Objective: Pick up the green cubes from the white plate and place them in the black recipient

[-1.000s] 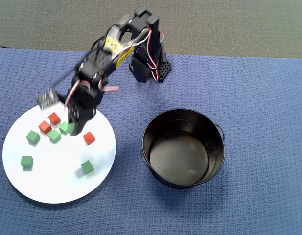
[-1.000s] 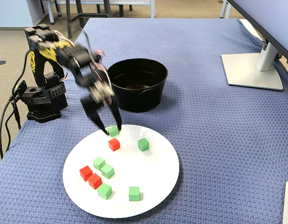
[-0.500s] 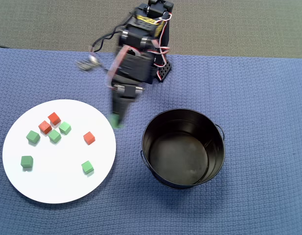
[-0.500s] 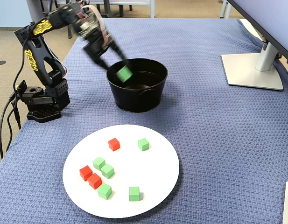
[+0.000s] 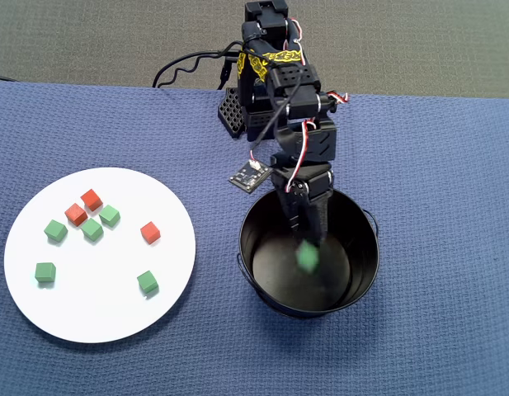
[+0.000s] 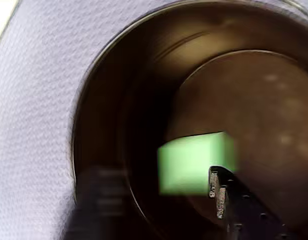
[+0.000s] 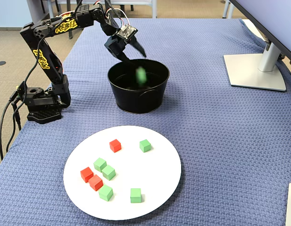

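Observation:
My gripper (image 5: 308, 233) hangs open over the black recipient (image 5: 247, 252), a round glossy bucket. A blurred green cube (image 5: 307, 256) is loose in the air just below the fingertips, inside the bucket's mouth. In the fixed view the open gripper (image 7: 136, 57) sits above the bucket (image 7: 136, 101) with the cube (image 7: 140, 74) under it. The wrist view shows the cube (image 6: 193, 162) against the bucket's floor, with my gripper (image 6: 157, 187) spread on either side. Several green cubes (image 5: 91, 228) (image 7: 145, 145) lie on the white plate (image 5: 97, 305) (image 7: 150, 174).
Three red-orange cubes (image 5: 150, 233) (image 7: 115, 145) share the plate with the green ones. The arm's base (image 7: 41, 101) stands at the table's left edge in the fixed view. A monitor stand (image 7: 256, 70) sits at the far right. A blue cloth (image 5: 444, 206) covers the table.
The gripper took a green cube off the plate, swung it over to the bucket and opened; the cube has left the fingers and is dropping inside.

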You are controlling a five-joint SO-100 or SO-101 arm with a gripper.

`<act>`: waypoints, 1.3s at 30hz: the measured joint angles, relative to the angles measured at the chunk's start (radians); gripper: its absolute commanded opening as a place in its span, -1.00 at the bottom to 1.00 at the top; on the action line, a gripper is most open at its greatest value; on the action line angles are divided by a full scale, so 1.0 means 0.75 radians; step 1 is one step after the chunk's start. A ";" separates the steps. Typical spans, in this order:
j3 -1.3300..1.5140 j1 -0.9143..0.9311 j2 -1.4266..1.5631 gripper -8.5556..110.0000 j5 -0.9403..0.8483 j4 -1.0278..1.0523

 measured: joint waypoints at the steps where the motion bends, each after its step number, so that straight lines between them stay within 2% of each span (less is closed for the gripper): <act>1: 0.000 0.012 0.000 -0.43 0.004 -0.016; 5: -0.047 0.096 -0.041 -0.53 -0.012 -0.010; 8: -0.207 0.288 -0.147 -0.55 -0.078 0.078; 15: -0.767 0.798 -0.603 -0.54 -0.344 0.237; 20: -0.908 1.023 -0.812 -0.47 -0.663 0.266; 25: -0.908 1.119 -0.920 -0.46 -1.107 0.213; 27: -0.906 1.131 -0.957 -0.48 -1.213 0.200; 39: -0.918 1.129 -1.125 -0.49 -1.164 0.168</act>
